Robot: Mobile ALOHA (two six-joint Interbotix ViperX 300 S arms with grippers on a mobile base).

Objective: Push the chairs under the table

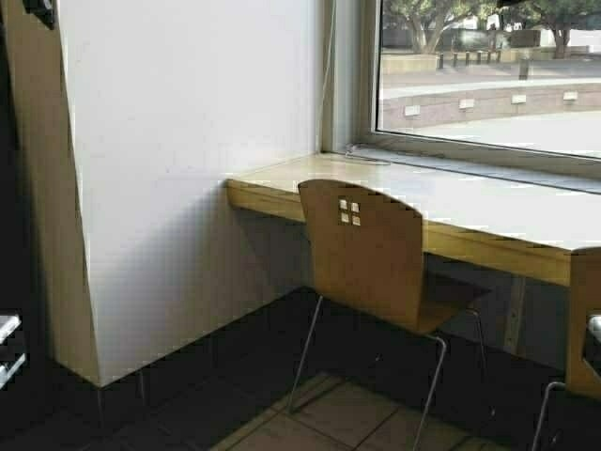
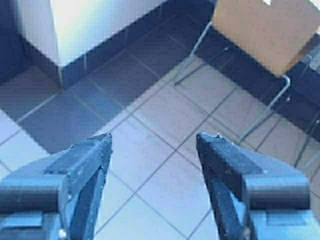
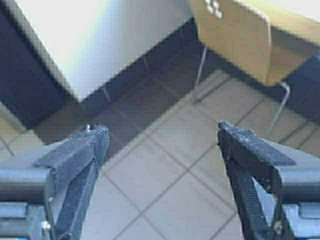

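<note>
High view – chair (image 1: 376, 254) back twd robot

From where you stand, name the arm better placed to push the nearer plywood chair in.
Probably right: the right gripper sees the plywood chair closer, cut-outs included; the left gripper, also open, sees it farther away.

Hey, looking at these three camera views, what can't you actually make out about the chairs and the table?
- Second chair: cut off by the high view's right edge; only part of its back and one leg show.
- Nearer chair: its back hides most of the seat and how far it sits under the table.
- Table: its right end runs out of the high view.
- Left gripper and right gripper: open over floor tiles.
</note>
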